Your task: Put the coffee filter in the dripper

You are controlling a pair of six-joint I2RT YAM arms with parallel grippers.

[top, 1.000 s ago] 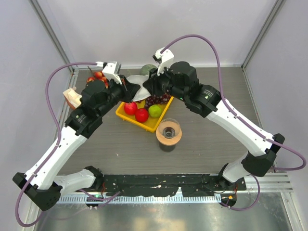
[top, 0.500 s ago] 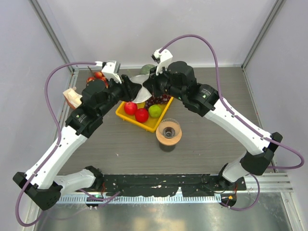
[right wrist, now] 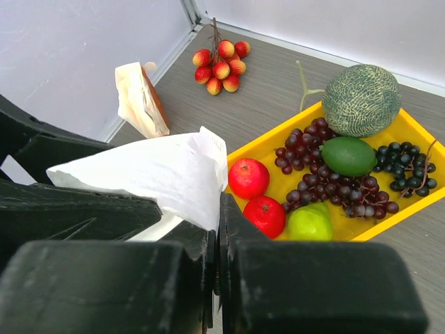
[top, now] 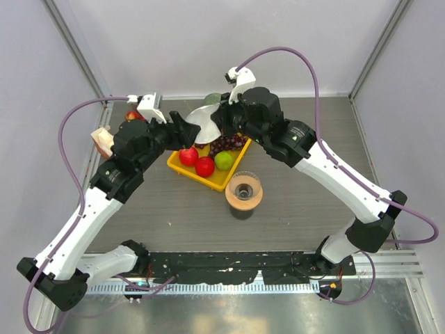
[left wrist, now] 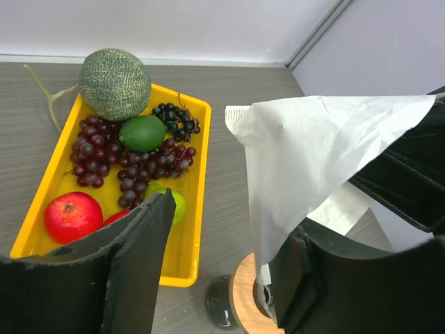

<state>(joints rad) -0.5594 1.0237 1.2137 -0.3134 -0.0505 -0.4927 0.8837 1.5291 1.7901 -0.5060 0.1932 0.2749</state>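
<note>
Above the far end of the yellow tray [left wrist: 201, 174]: white coffee filter [top: 201, 120], off the table, pinched at one edge by the closed right gripper [right wrist: 215, 229]. Left gripper [left wrist: 222, 243] just beside it, jaws apart, gripping nothing. Dripper [top: 244, 186] on the wooden ring [top: 245, 202], near the tray's right corner.

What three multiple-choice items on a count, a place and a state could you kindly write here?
1. How many round red fruits lie in the yellow plastic tray? A none; B two; C five.
2. The clear cone-shaped dripper stands: A in the tray; B on the tan wooden ring; C on a melon.
3. The thin white paper filter is: A in the tray; B in the dripper; C pinched by the right tool.
Answers: B, two show; B, ring lies beneath; C, shut tool clamps it.
</note>
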